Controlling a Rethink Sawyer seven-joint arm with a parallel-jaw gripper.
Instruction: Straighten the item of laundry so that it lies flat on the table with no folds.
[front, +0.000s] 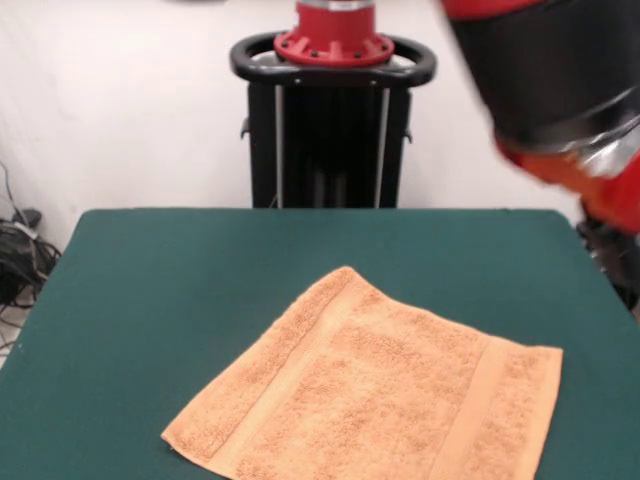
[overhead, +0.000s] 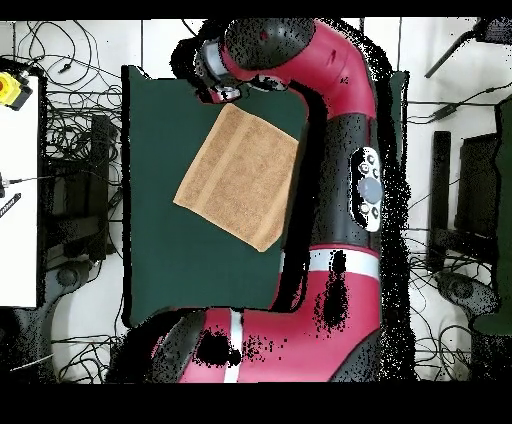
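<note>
The towel (front: 385, 405) is fuzzy looped terry cloth with flatter woven bands. The surface (front: 150, 300) looks matt and felt-like. The arm (overhead: 345, 120) has glossy, smooth plastic-looking shells.

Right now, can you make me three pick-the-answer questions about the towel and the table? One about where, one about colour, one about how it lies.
1. Where does the towel lie?
A. on the table
B. on the floor
C. hanging from the arm

2. What colour is the table top?
A. white
B. dark green
C. red

3. How does the towel lie?
A. rolled into a tube
B. bunched in a heap
C. spread out flat

Answers:
1. A, the towel rests on the table top in both views.
2. B, green shows all round the towel.
3. C, its edges and woven bands show open, with no fold seen.
</note>
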